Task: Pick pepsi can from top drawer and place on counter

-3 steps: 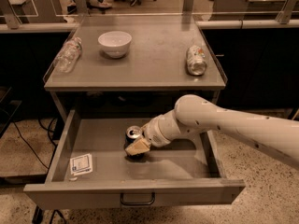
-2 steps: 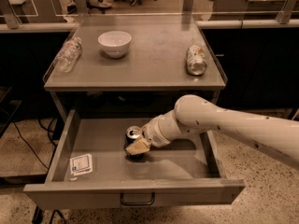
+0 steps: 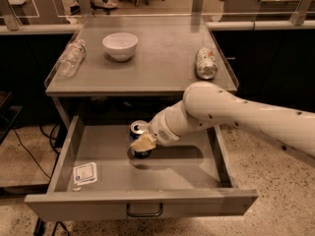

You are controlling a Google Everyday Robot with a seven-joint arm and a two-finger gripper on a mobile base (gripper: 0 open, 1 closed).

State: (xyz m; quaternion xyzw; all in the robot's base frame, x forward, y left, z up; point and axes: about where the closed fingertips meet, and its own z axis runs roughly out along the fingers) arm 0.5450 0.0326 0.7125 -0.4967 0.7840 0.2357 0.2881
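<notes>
The pepsi can, dark blue with a silver top, stands upright in the middle of the open top drawer. My gripper reaches in from the right on the white arm. Its tan fingers are closed around the can's side and hide most of its body. The can appears slightly raised above the drawer floor, with a shadow under it. The counter lies just above and behind the drawer.
On the counter are a white bowl, a clear plastic bottle lying at the left edge and a silver can lying at the right. A white card lies in the drawer's front left. The drawer handle faces front.
The can and the gripper have shifted slightly up and to the left in the drawer. The arm has risen too.
</notes>
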